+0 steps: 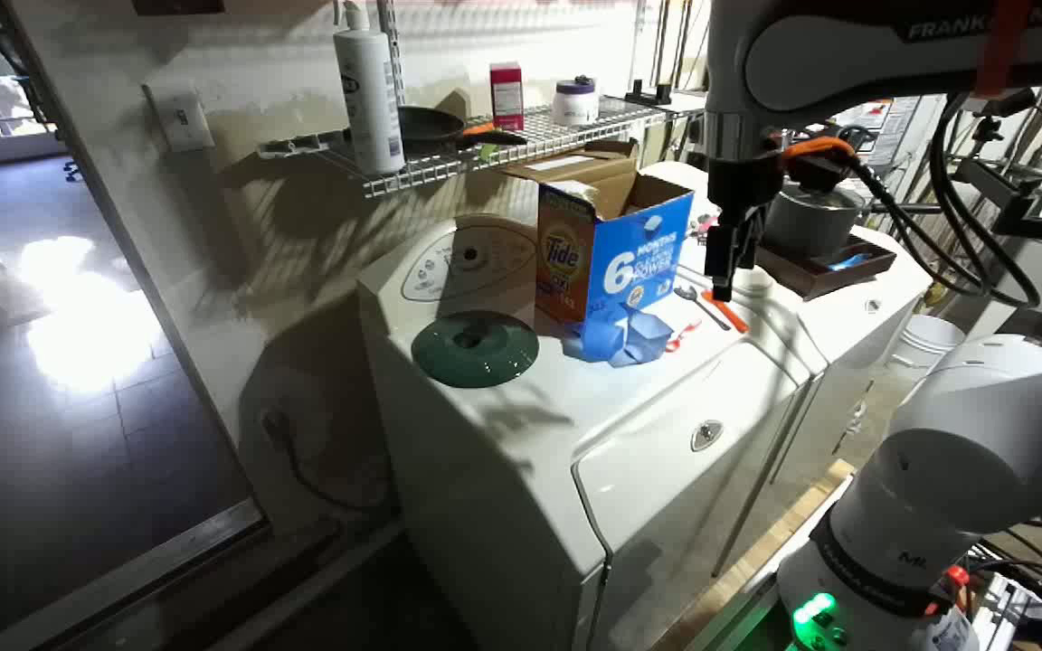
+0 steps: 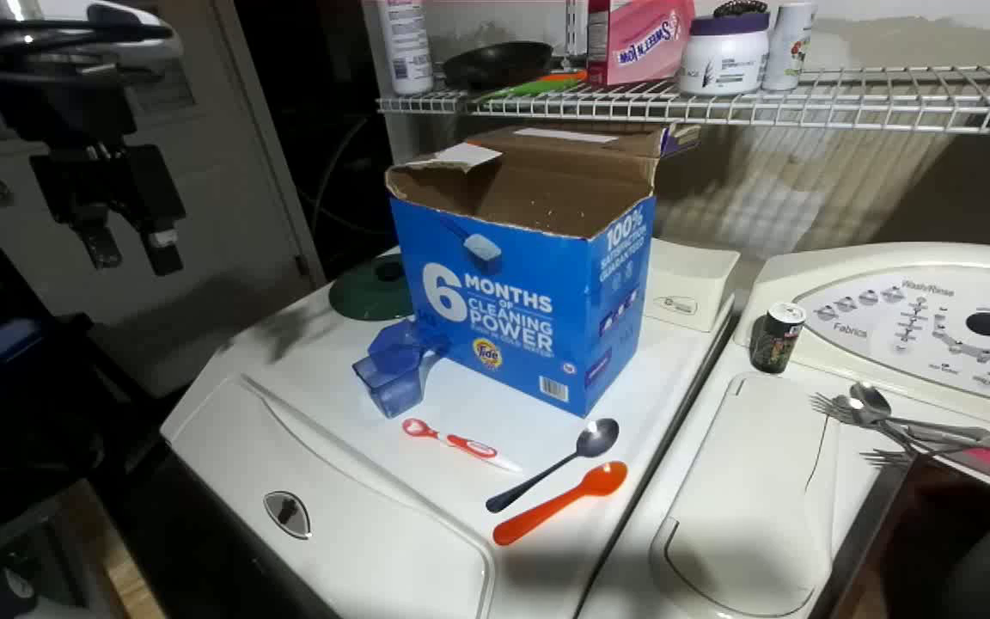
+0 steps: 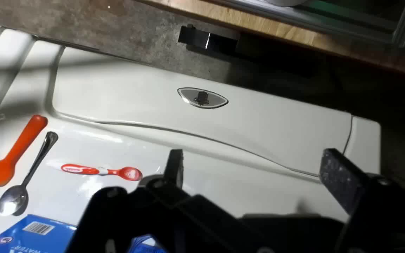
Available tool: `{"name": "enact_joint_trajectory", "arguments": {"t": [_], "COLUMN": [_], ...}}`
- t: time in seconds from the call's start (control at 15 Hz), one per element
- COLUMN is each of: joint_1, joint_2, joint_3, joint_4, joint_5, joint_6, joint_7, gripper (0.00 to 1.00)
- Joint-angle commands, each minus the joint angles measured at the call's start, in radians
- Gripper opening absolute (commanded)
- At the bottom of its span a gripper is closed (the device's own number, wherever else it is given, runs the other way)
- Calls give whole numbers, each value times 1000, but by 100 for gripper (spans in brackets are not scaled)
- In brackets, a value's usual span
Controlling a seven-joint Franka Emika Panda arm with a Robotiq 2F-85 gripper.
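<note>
My gripper (image 3: 255,168) is open and empty above the white appliance top, touching nothing; its fingers also show in both exterior views (image 1: 722,280) (image 2: 134,254). A blue and orange Tide box (image 1: 634,262) (image 2: 529,327) stands upright with its top open; a corner shows in the wrist view (image 3: 33,233). A translucent blue scoop (image 2: 394,378) lies against its front. A red and white spoon (image 2: 461,442) (image 3: 83,169), a metal spoon (image 2: 577,456) (image 3: 30,175) and an orange spoon (image 2: 555,507) (image 3: 18,149) lie nearby. A green lid (image 1: 476,362) lies beside the box.
A wire shelf (image 2: 873,107) above holds a bottle (image 1: 372,108), a pan (image 1: 426,127), a pink box (image 1: 506,95) and a jar (image 1: 575,101). The adjoining appliance holds a black can (image 2: 777,338), a cutlery pile (image 2: 916,430) and a pot (image 1: 810,221) in a brown tray (image 1: 856,271).
</note>
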Motion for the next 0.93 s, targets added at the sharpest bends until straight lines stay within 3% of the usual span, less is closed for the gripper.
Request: {"name": "enact_joint_trajectory", "arguments": {"t": [0.0, 0.2, 0.33, 0.6, 0.87], "joint_1": [17, 17, -23, -139, -232], "joint_2": [1, 1, 51, 173, 320], "joint_3": [-12, -12, -29, -100, -140], "joint_4": [2, 2, 25, 53, 78], "joint_5": [-7, -7, -23, -121, -129], "joint_6": [-3, -3, 38, 233, 396], "joint_7": [10, 10, 54, 157, 285], "gripper": [100, 100, 100, 100, 100]}}
